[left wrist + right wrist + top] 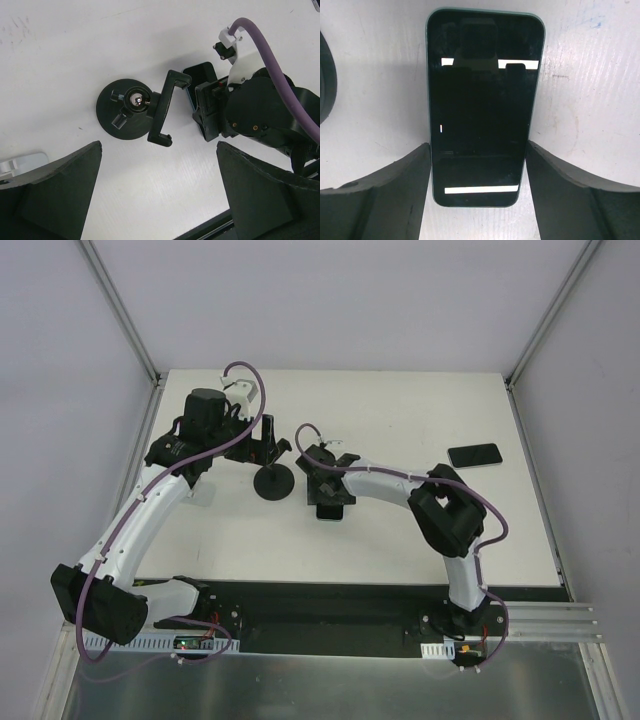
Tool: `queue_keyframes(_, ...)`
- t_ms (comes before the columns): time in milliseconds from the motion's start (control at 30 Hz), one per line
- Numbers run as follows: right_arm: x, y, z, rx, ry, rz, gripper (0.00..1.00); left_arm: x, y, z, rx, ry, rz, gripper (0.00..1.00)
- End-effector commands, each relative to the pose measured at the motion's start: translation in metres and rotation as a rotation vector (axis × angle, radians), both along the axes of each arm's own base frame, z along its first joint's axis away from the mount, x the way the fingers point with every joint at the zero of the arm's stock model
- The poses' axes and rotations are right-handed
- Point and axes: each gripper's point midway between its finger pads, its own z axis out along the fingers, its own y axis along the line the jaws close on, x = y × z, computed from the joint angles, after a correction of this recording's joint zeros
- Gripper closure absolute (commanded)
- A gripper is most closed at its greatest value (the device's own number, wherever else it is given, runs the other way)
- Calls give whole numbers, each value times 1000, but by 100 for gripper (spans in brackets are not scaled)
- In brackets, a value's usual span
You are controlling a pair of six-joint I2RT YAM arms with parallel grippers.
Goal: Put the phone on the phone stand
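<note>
The phone, black with a glossy screen, lies flat on the white table, just right of the phone stand. My right gripper is closing on the phone's lower end, one finger against each long edge; in the top view the right gripper covers most of the phone. The phone stand has a round disc base and a clamp cradle tilted to the right. The stand also shows in the top view. My left gripper is wide open and empty, hovering by the stand.
A second black phone lies at the table's right side. Grey walls enclose the table on three sides. A black strip runs along the near edge by the arm bases. A small white piece lies left of my left gripper.
</note>
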Motion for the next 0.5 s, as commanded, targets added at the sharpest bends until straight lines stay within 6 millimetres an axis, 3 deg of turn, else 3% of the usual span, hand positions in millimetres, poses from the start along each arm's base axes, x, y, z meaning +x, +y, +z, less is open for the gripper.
queue_keyframes(0,-8,-14,-23,-27,35,2,31,3,-2,7,-29,-31,-1,4)
queue_keyframes(100,-7,-19,-26,-37,14,12,44,3,-2,6,-30,-37,1,5)
queue_keyframes(167,-7,-21,-23,-36,-7,31,58,3,-3,8,-38,-50,-1,5)
queue_keyframes(200,-1,-14,-18,1,-41,44,62,3,-4,9,-42,-56,-8,5)
queue_keyframes(233,-6,-20,-23,-4,-41,61,75,1,-5,12,-50,-68,-16,5)
queue_keyframes(300,0,-13,-6,56,-118,88,90,-1,-9,15,-62,-88,-39,5)
queue_keyframes(333,-4,-22,-10,43,-129,90,99,-2,-11,16,-68,-91,-51,5)
queue_keyframes(467,-1,-27,14,72,-236,136,99,-7,-18,29,-108,-108,-77,5)
